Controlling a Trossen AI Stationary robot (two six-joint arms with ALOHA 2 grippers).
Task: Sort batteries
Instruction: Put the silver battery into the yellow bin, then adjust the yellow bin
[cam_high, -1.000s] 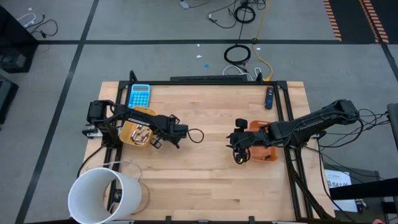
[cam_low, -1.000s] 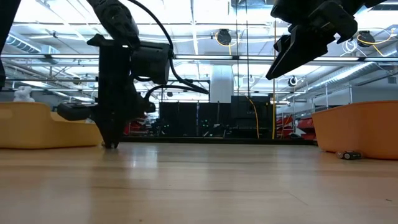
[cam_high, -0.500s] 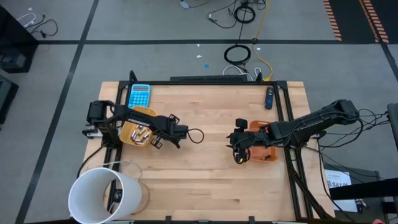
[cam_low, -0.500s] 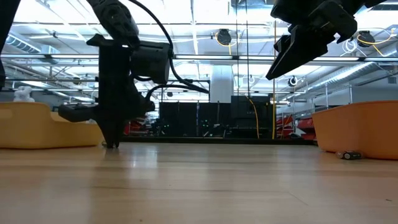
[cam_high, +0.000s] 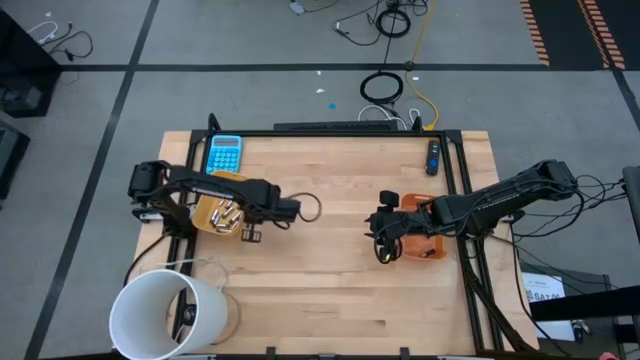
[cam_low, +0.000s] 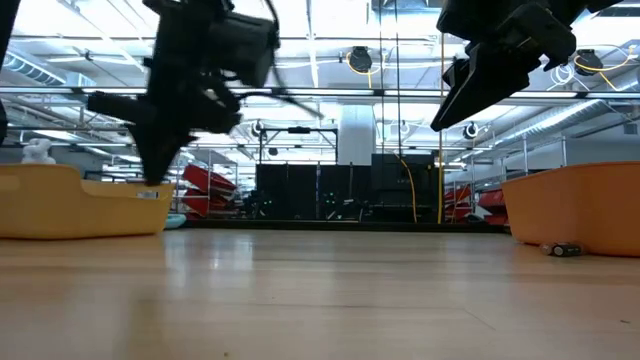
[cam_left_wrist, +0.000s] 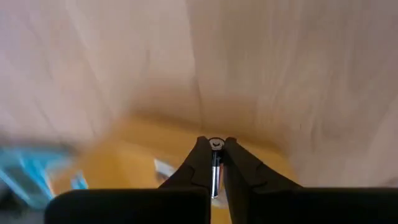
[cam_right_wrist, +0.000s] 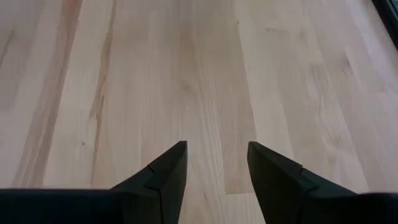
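Over the left orange tray (cam_high: 213, 216), the left hand (cam_left_wrist: 215, 163) sits above the surface with its fingers (cam_left_wrist: 198, 163) pinched on one silvery battery (cam_left_wrist: 214, 158), which stands lengthwise between the tips, end cap facing out. Left wrist view: tray directly below the fingertips, bare wood beyond it, blue blur at one edge. High view: left hand (cam_high: 247, 232) at the tray's right edge, more batteries (cam_high: 226, 212) heaped inside the tray. Low view: left hand (cam_low: 155, 165) raised and tilted above the tray's rim (cam_low: 80, 205).

Right hand (cam_high: 384, 237) hangs above the surface just left of the right orange tray (cam_high: 428, 243), fingers (cam_right_wrist: 166, 171) apart at a moderate gap, nothing between them, only bare wood under them. Low view: right hand (cam_low: 452, 105) well clear of the surface (cam_low: 320, 290); one small dark battery (cam_low: 563, 249) lies on the wood, just in front of the right tray (cam_low: 575, 205).

Blue calculator (cam_high: 224, 154) near the back left corner, just behind the left tray. White bucket (cam_high: 165, 312) at the front left corner.
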